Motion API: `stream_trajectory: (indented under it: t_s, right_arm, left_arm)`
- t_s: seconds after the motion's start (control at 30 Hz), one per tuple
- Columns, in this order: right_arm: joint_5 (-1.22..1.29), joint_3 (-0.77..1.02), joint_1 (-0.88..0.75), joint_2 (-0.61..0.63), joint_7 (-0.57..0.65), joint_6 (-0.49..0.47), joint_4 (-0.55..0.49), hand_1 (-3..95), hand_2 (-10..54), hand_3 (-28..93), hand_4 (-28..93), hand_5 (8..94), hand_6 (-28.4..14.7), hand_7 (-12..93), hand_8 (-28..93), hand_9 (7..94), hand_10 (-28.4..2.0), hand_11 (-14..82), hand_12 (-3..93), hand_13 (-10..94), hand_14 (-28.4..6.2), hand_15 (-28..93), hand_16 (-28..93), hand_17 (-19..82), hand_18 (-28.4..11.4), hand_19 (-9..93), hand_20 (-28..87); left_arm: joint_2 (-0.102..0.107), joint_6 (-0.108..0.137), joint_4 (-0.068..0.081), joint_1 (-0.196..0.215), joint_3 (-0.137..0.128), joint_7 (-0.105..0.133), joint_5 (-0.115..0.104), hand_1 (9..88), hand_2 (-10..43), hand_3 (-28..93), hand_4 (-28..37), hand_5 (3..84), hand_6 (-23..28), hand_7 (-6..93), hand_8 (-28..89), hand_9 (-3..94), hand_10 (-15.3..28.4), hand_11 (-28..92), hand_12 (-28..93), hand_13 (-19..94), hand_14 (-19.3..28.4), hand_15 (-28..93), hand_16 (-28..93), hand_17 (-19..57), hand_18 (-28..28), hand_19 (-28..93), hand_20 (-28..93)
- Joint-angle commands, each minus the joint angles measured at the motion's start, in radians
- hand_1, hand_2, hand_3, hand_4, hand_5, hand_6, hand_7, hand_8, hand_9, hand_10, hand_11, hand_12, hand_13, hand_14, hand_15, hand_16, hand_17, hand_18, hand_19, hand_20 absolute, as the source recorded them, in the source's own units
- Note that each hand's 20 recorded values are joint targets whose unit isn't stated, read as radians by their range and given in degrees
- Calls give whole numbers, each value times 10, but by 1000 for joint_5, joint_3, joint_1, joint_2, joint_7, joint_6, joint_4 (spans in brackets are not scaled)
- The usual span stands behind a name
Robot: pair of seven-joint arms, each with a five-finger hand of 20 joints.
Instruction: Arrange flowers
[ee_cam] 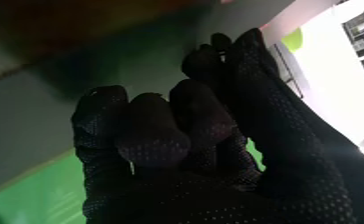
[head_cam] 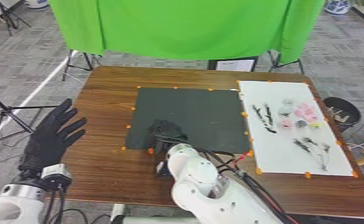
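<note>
In the head view, a white sheet on the table's right side holds the flowers: pink blooms, pale grey-white blooms, dark stems and thin greenish sprigs. My right hand is over the lower part of the black mat, away from the flowers. In the right wrist view the fingers of that hand are bent, with nothing seen in them. My left hand is raised off the table's left edge, fingers straight and spread, holding nothing.
The brown wooden table carries both mats, with orange markers along their edges. A dark round bin stands off the right edge. A green cloth hangs behind the far edge, and a tripod is at the left.
</note>
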Motion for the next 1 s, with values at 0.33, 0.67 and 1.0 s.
stream_trajectory:
  t_s: [0.33,0.67,1.0]
  right_arm:
    - [32,28,-30,-26,4,0,17,233,15,834,-233,529,-35,675,182,749,-96,652,590,753,-82,817,342,355,-206,874,428]
    - [-15,67,0,51,-40,-24,-53,172,32,846,-215,537,-54,693,-130,732,-104,643,592,737,-89,815,345,338,-209,868,431]
    - [11,299,-68,371,10,19,-299,163,0,831,-211,498,-80,573,-193,646,-139,624,539,660,-114,801,330,284,-214,823,444]
  left_arm:
    - [4,-21,10,-16,17,-27,-5,255,-52,687,-243,230,24,182,-96,181,100,151,196,176,148,270,22,-122,230,373,99]
    - [-39,11,-24,62,-16,9,4,255,-49,687,-244,231,25,182,-96,180,100,150,197,175,149,269,22,-123,231,374,99]
    - [-63,14,-39,103,-46,14,9,255,-48,687,-244,231,25,181,-96,180,100,148,196,175,149,270,22,-123,231,375,98]
